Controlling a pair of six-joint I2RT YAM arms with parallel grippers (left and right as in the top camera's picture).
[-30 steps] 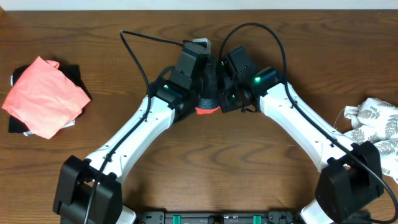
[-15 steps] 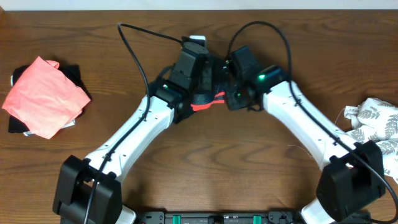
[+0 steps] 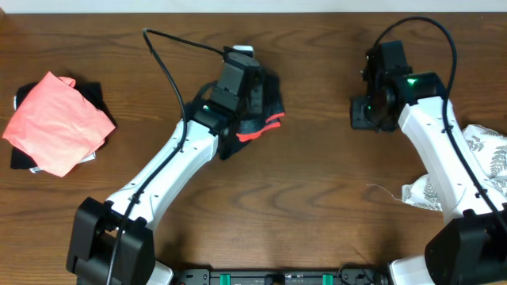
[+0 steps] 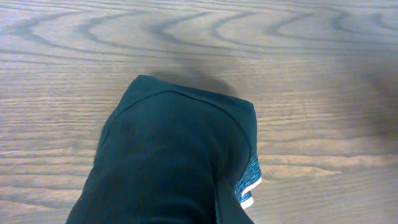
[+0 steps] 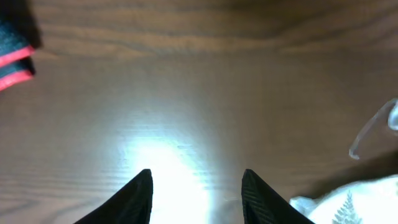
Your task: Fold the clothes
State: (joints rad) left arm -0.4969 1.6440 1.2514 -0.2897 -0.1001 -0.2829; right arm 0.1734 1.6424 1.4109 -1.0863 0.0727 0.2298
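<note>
The black leggings (image 3: 265,107) hang in a folded bundle from my left gripper (image 3: 252,101), their coral-red waistband edge at the lower right. In the left wrist view the leggings (image 4: 168,162) cover the jaws, so the fingers are hidden. My right gripper (image 3: 366,111) is open and empty, well to the right of the bundle; its two fingers (image 5: 196,190) hover over bare wood. The white leaf-print cloth (image 3: 485,158) lies at the right edge and shows in the right wrist view (image 5: 348,205). The coral-pink cloth (image 3: 55,123) lies at the far left.
The coral-pink cloth rests on a dark garment (image 3: 99,99). A loose thread (image 3: 384,190) trails from the white cloth. The brown wooden table (image 3: 301,214) has its far edge at the top of the overhead view.
My right gripper has let go of the leggings and swung away to the right. My left gripper keeps the bundle and has shifted slightly back.
</note>
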